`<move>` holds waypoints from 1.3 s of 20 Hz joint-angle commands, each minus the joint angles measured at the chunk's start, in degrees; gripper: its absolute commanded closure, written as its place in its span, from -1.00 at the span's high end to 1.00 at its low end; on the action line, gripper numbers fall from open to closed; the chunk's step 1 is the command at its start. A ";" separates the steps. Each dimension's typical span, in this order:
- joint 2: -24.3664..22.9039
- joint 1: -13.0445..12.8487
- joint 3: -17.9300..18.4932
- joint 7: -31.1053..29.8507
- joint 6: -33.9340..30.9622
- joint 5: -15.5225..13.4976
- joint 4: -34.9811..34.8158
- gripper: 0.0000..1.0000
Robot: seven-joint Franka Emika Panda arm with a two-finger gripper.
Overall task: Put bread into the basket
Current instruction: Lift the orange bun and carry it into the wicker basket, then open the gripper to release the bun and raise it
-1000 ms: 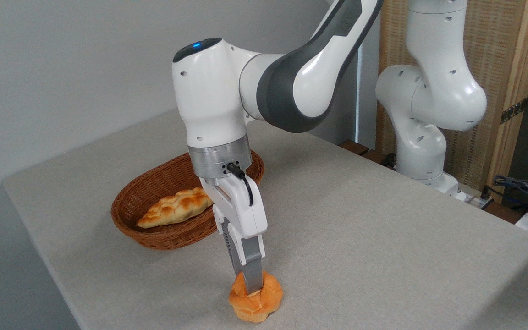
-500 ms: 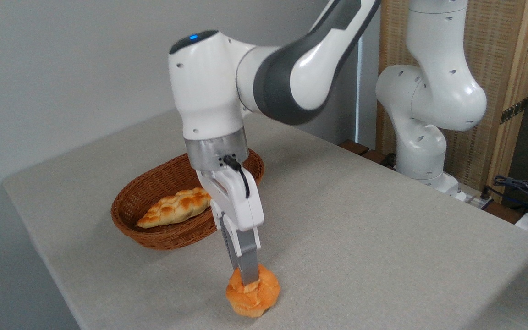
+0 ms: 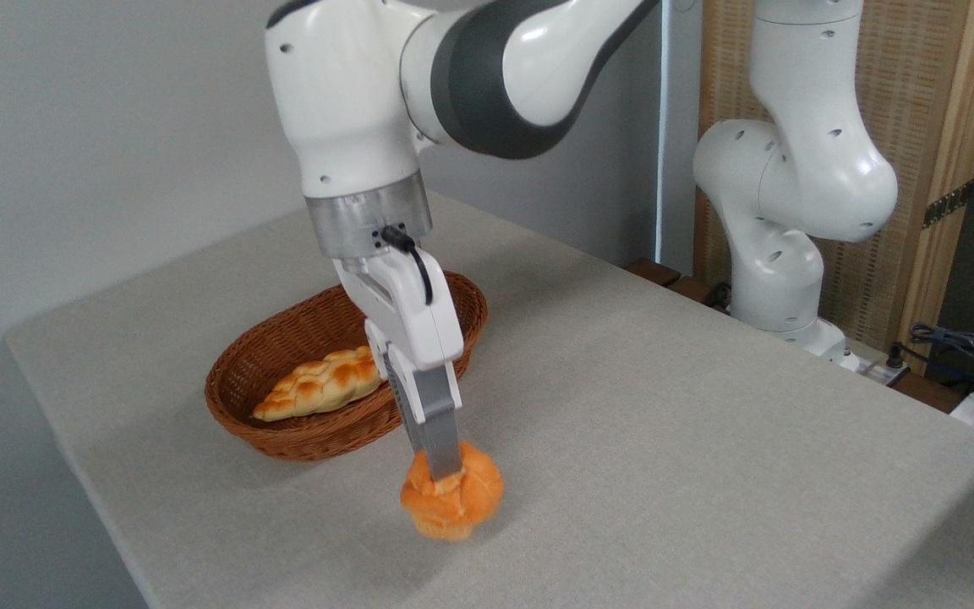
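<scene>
Since a second ago, when the bun (image 3: 451,496) was sitting on the table (image 3: 664,440), I am carrying it clear of the cloth, up and toward the frame's left, with my gripper (image 3: 440,475) pinching it through its knotted top at lower centre. Both fingers are showing, biting high on a soft, lumpy crust, so the roll could be tearing or slipping loose as I swing. It could also be clipping the braided rim of the wicker basket (image 3: 301,440) at centre left, or landing on the braided loaf (image 3: 322,383) inside.
</scene>
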 commanded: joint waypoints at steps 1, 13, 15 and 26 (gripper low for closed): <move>-0.40 -0.30 -1.71 0.19 -8.77 -2.37 5.97 -0.31; 0.47 -0.48 -17.98 -21.60 -15.03 -10.36 8.53 -0.07; 0.56 -0.74 -18.85 -22.92 -15.21 -12.29 8.18 -0.08; 2.14 -0.21 -17.54 -24.95 -18.11 -11.86 12.55 1.00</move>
